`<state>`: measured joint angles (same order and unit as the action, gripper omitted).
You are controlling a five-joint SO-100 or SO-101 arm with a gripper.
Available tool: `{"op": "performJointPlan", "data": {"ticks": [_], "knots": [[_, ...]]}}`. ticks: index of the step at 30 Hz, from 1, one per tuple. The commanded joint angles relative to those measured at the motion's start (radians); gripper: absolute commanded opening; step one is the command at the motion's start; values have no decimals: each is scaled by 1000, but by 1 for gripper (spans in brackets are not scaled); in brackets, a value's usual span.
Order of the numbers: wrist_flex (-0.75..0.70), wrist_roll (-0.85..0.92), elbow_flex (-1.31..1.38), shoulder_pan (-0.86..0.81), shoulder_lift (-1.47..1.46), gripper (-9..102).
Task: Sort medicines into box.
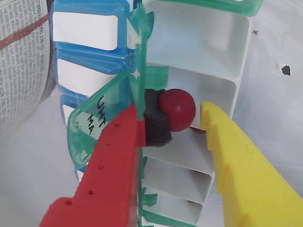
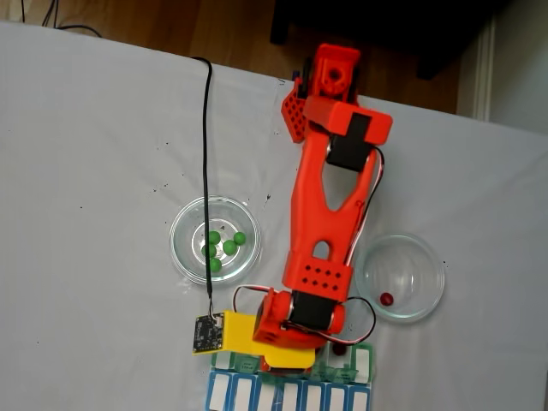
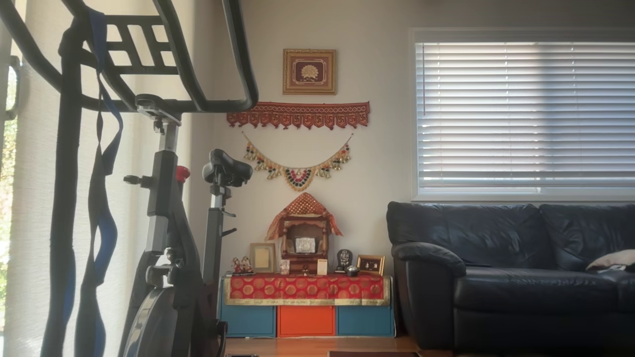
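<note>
- Counter (image 2: 94,154) space lies bare to the left and far side of the fixed view, where a white cloth covers the surface; its far edge runs diagonally against a wooden floor.
- Green-lidded box (image 2: 342,364) sits at the near edge of the fixed view, with the blue-lidded row (image 2: 287,396) touching it on the near side; both are cut off by the frame.
- In the wrist view the box (image 1: 203,42) shows open white compartments in a row, green flap lids standing up along their left side.
- Arm (image 2: 330,214) stretches from its base at the far counter edge down toward the box, wrist bent over the compartments.
- Gripper (image 1: 173,118): the red finger with a black pad and the yellow finger are open around a dark red ball (image 1: 177,109) just above a compartment's opening; the yellow tip stands just clear of it.
- Left glass dish (image 2: 214,240) holds five green balls (image 2: 224,247); a black cable crosses it.
- Right glass dish (image 2: 401,276) holds one dark red ball (image 2: 387,299).
- One green lid (image 1: 97,120) bears handwritten letters, partly hidden; "UHT" and "MA" can be read.
- Newspaper (image 1: 21,56) lies at the wrist view's left edge, print too small to read.
</note>
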<state>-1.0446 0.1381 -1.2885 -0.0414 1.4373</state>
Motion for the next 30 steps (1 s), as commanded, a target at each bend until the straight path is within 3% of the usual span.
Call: {"op": "performJointPlan", "data": {"ticks": [1, 12, 18, 23, 30], "knots": [[-9, -3, 117, 14, 41, 20], [-49, -2, 146, 14, 32, 26], [-74, 11, 130, 17, 67, 18], [-118, 38, 109, 29, 121, 1], [-163, 101, 52, 78, 224, 1]]}}
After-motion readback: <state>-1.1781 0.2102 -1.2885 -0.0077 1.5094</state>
